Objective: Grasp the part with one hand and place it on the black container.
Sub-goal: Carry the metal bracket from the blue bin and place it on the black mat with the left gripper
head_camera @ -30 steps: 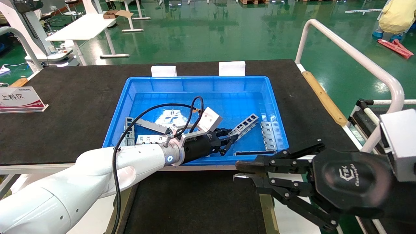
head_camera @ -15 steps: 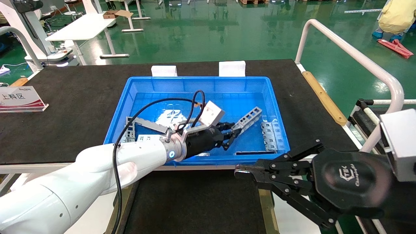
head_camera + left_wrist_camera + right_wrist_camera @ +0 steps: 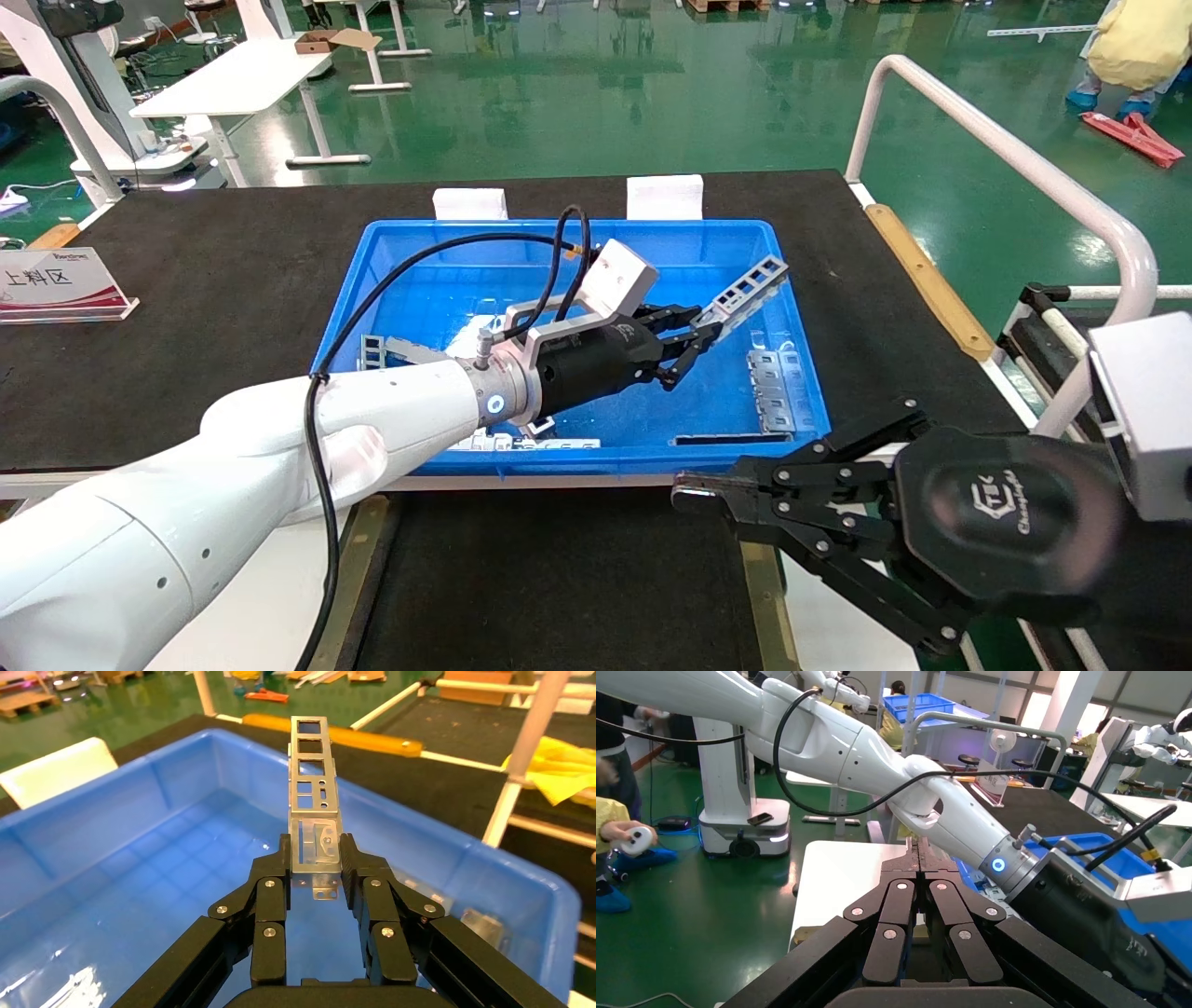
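My left gripper (image 3: 703, 331) is shut on one end of the part (image 3: 750, 289), a slim silver ladder-like strip with rectangular windows. The strip hangs in the air over the right half of the blue bin (image 3: 559, 226), pointing up and away. In the left wrist view the fingers (image 3: 355, 860) clamp the strip's (image 3: 313, 790) near end from both sides above the bin floor. The black container (image 3: 559, 578), a flat black tray with bronze rails, lies in front of the bin at the near edge. My right gripper (image 3: 684, 494) is shut and parked over the tray's right rail.
More metal pieces lie in the bin: tabbed plates (image 3: 771, 391) at the right, a plain strip (image 3: 717, 438) near the front wall, others at the left (image 3: 372, 352). A white tubular rail (image 3: 1006, 149) borders the table's right side. A sign (image 3: 56, 284) stands far left.
My left gripper has risen from the bin floor with the part in it, moving up and toward the far right. The right arm has stayed in place.
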Controlling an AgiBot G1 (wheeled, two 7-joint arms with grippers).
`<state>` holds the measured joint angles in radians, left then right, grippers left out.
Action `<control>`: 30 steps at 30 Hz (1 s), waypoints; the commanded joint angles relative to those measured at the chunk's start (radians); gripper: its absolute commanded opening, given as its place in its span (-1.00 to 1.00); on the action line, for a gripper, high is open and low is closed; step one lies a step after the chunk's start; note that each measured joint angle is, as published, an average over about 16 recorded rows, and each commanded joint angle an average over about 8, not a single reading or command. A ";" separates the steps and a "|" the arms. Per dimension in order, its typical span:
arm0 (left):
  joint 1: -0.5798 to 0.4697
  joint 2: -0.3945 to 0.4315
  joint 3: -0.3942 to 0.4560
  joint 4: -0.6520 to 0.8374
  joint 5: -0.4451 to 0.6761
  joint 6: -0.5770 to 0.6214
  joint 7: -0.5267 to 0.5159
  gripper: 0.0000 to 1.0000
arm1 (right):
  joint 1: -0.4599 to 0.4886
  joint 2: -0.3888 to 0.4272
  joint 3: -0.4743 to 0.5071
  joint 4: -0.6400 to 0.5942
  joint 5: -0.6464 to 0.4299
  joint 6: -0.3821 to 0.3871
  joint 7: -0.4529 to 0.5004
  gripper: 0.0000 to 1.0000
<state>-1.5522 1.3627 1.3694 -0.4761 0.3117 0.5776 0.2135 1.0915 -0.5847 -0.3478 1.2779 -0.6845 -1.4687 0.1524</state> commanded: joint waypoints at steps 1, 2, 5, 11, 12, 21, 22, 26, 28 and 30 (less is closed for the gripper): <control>-0.006 -0.001 -0.002 0.004 -0.009 0.017 0.006 -1.00 | 0.000 0.000 0.000 0.000 0.000 0.000 0.000 -1.00; -0.008 -0.001 -0.003 0.009 -0.013 0.027 0.008 -1.00 | 0.000 0.000 0.000 0.000 0.000 0.000 0.000 -1.00; -0.014 -0.002 -0.005 0.025 -0.026 0.056 0.013 -1.00 | 0.000 0.000 0.000 0.000 0.000 0.000 0.000 -1.00; -0.021 -0.002 -0.003 0.061 -0.045 0.112 0.022 -1.00 | 0.000 0.000 0.000 0.000 0.000 0.000 0.000 -1.00; -0.022 -0.002 -0.002 0.068 -0.047 0.119 0.024 -1.00 | 0.000 0.000 0.000 0.000 0.000 0.000 0.000 -1.00; -0.029 0.004 0.006 0.113 -0.065 0.036 0.033 -1.00 | 0.000 0.000 0.000 0.000 0.000 0.000 0.000 -1.00; -0.030 0.005 0.008 0.109 -0.067 0.019 0.032 -1.00 | 0.000 0.000 0.000 0.000 0.000 0.000 0.000 -1.00; -0.035 0.005 0.016 0.082 -0.075 -0.021 0.029 -1.00 | 0.000 0.000 -0.001 0.000 0.000 0.000 0.000 -1.00; -0.039 0.005 0.020 0.069 -0.080 -0.026 0.028 -1.00 | 0.000 0.000 -0.001 0.000 0.000 0.000 0.000 -1.00; -0.042 0.003 0.024 0.057 -0.084 -0.023 0.028 -1.00 | 0.000 0.000 -0.001 0.000 0.000 0.000 0.000 -1.00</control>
<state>-1.5938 1.3652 1.3925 -0.4135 0.2282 0.5681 0.2421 1.0917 -0.5845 -0.3484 1.2779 -0.6841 -1.4685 0.1521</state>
